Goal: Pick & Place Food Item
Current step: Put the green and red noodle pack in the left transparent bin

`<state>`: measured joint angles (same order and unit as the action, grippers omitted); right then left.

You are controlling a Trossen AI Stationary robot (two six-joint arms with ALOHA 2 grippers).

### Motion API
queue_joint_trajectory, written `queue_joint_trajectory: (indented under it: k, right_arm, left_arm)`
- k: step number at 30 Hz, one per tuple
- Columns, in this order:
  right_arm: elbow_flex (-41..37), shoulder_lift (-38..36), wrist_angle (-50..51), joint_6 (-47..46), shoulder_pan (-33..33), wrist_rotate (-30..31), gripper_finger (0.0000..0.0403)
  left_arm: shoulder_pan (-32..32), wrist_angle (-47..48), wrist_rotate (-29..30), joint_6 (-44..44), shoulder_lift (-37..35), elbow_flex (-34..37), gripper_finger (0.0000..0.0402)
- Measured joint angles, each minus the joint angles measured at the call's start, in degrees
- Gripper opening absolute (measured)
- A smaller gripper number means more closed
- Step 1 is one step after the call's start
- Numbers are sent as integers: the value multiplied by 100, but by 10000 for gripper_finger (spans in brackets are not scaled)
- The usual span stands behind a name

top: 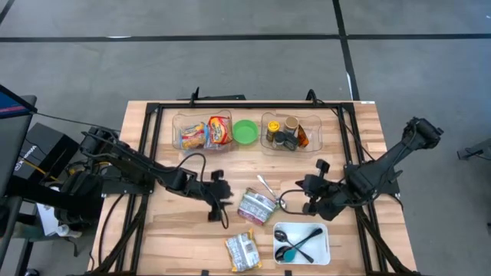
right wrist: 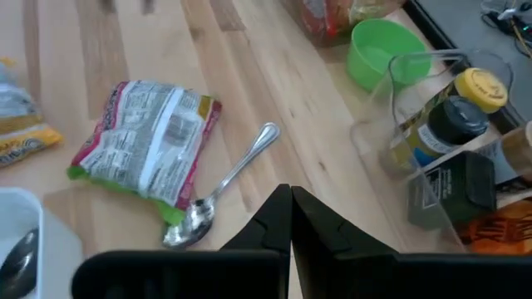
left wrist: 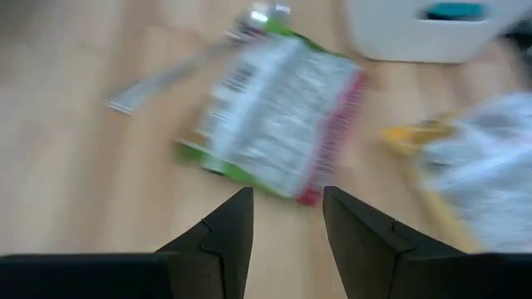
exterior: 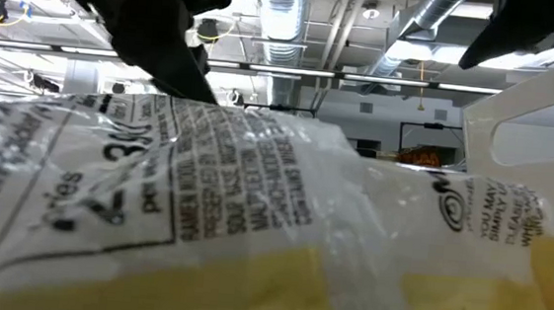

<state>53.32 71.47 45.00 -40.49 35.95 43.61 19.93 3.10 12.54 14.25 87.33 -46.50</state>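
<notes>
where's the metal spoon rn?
High view: spoon lies on the table's middle, beside the green-edged snack packet, below the green bowl.

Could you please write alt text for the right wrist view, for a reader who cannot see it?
The right gripper, fingers shut, hovers near a metal spoon lying beside a red and green snack packet on the wooden table. Beyond are a green bowl and a clear bin of bottles.

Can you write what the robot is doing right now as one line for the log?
left end effector: open, empty, near green-edged snack packet | right end effector: shut, empty, by spoon | yellow packet: on table
</notes>
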Motion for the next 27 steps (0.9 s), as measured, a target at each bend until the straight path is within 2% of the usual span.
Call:
queue_joint_trajectory:
  k: [2,7,13,17,22,27]
  right_arm:
    - [0,-61,-5,83,-95,-3,1]
    - [-64,-354,-197,494,-219,-15,1]
    - [-586,-906,-942,951,-228,-245,1]
    - [-1086,-1259,-1538,1074,-223,-402,1]
    - [-1452,-1582,-1785,1067,-229,-509,1]
    - [-1495,-1685,-1847,1056,-228,-526,1]
  left_arm:
    - [-3,1,-343,385,0,0,140]
    - [-5,19,-398,887,0,0,140]
    - [-7,36,-706,1217,15,86,140]
    - [-8,-375,-702,1544,15,338,140]
    - [-143,-843,-710,2049,15,514,140]
    - [-375,-869,-1079,2688,15,659,140]
